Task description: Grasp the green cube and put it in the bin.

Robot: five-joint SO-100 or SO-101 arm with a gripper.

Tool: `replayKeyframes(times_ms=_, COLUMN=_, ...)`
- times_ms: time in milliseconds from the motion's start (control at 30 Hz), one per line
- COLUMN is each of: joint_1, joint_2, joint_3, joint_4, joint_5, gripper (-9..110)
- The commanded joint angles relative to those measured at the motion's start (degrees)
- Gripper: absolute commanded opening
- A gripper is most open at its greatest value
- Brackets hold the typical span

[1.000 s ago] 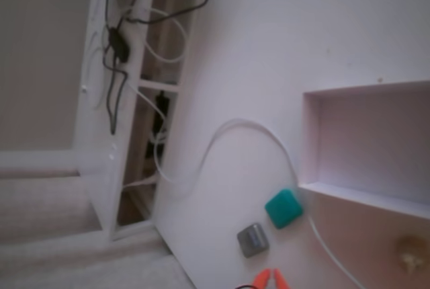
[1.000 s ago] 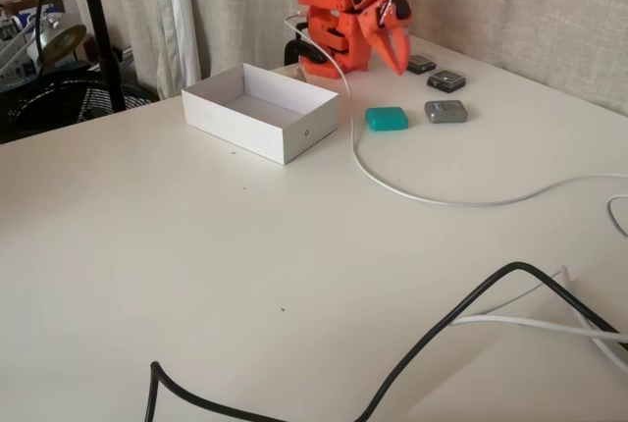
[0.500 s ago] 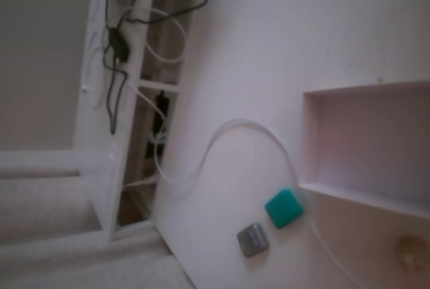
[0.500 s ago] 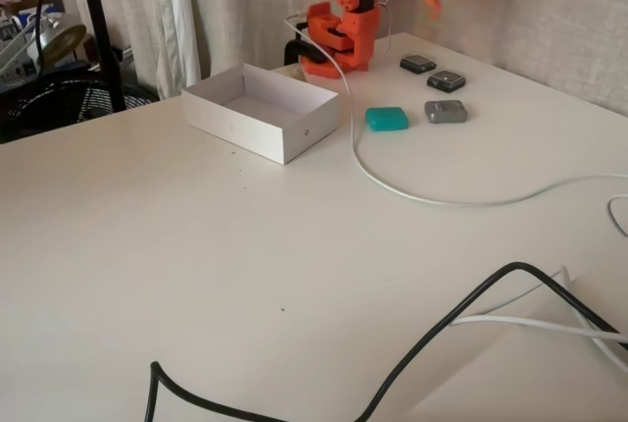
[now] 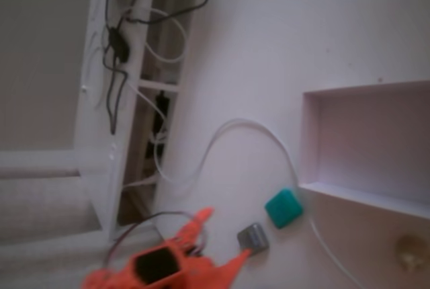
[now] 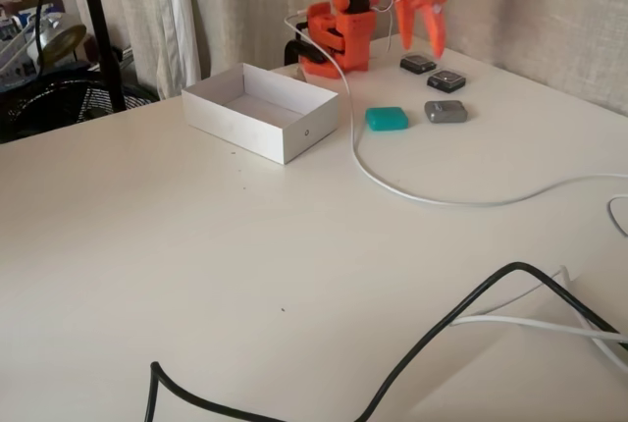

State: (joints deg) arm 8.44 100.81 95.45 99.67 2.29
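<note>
Orange end effector (image 6: 421, 41) spread, empty, above small grey square blocks (image 6: 446, 111). Small teal-green rounded cube (image 6: 387, 118) on table beside white rectangular bin (image 6: 294, 131). Risk: descends onto grey block instead.

The orange arm stands raised from its base at the far edge of the desk (image 6: 294, 245), its upper links climbing out of the top of a fixed view. From there the wrist turns straight down, and the pincer (image 6: 419, 41) hangs tips-down above the desk surface, clear of it. Its two orange fingers (image 6: 435, 34) are spread apart in a narrow wedge with nothing between them. In the other fixed view the pincer (image 5: 225, 238) enters from the bottom edge, blurred, its dark motor housing behind it and two fingers (image 5: 199, 220) splayed wide, pointing up and to the right.
</note>
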Motion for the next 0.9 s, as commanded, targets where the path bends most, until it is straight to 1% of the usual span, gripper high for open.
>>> replayKeyframes(times_ms=0, joint_1=4.5, joint_2=-0.5, joint_3=6.5, joint_4=-2.5, joint_5=-1.1, gripper=36)
replayKeyframes(times_ms=133, joint_1=7.5, joint_2=-1.9, joint_3=10.9, joint_4=-6.9, joint_5=-1.5, gripper=36)
replayKeyframes(times_ms=267, joint_1=10.1, joint_2=-5.1, joint_3=11.7, joint_4=-8.3, joint_5=-2.6, gripper=36)
replayKeyframes(times_ms=433, joint_1=11.7, joint_2=-9.6, joint_3=10.8, joint_4=-13.9, joint_5=-5.6, gripper=36)
replayKeyframes(times_ms=533, joint_1=13.0, joint_2=-13.1, joint_3=8.4, joint_4=-15.3, joint_5=-6.2, gripper=37)
replayKeyframes(times_ms=867, joint_1=12.4, joint_2=-16.4, joint_3=9.0, joint_4=-20.0, joint_5=-8.5, gripper=36)
